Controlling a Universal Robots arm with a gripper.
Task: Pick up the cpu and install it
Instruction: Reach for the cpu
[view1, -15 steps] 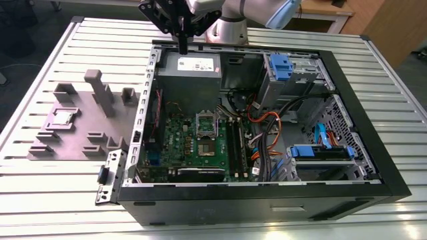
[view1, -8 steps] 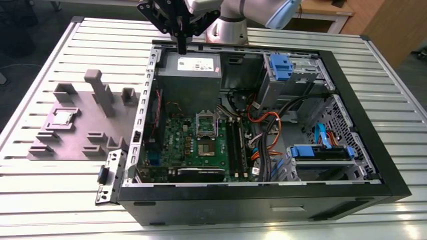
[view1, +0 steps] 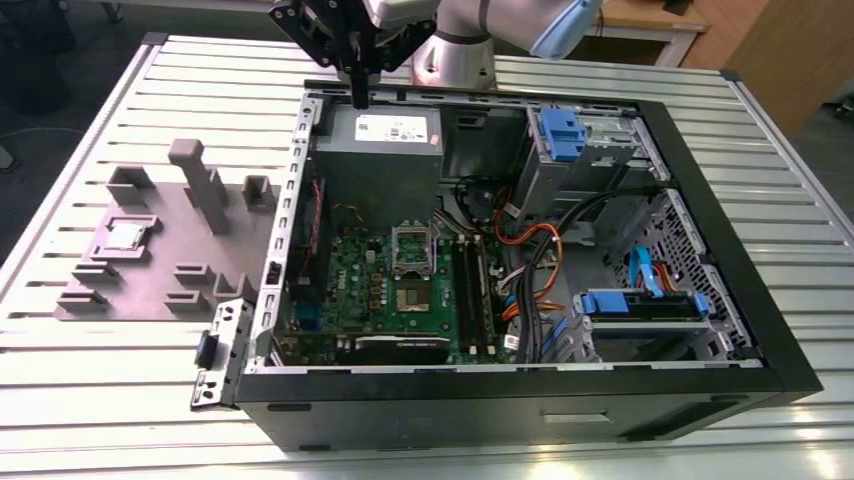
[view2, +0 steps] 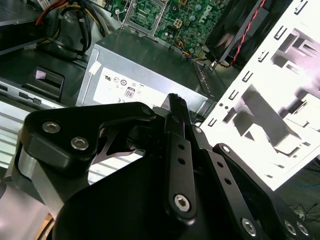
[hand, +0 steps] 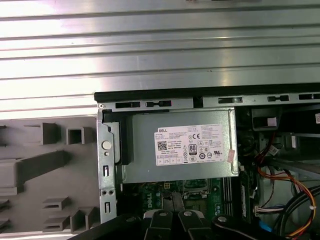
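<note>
Pickup stage, not yet begun: your jaws, closed and empty, hang above the power supply (view1: 374, 150); the cpu (view1: 127, 235) lies well apart on the fixture plate (view1: 134, 285); grasping it likely needs them parted

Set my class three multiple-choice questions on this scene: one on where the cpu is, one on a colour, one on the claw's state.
1. Where does the cpu lie?
A. in the motherboard socket
B. on the grey-purple fixture plate
C. on the bare table slats

2. What colour are the drive-bay latches?
A. red
B. blue
C. yellow

3. The claw is:
A. shut, holding nothing
B. shut on the cpu
C. open around a cable

Answers:
1 B: the chip sits on the plate, at the exterior view's left of the computer case.
2 B: both latches show blue.
3 A: its fingers meet, empty, above the power supply.
</note>
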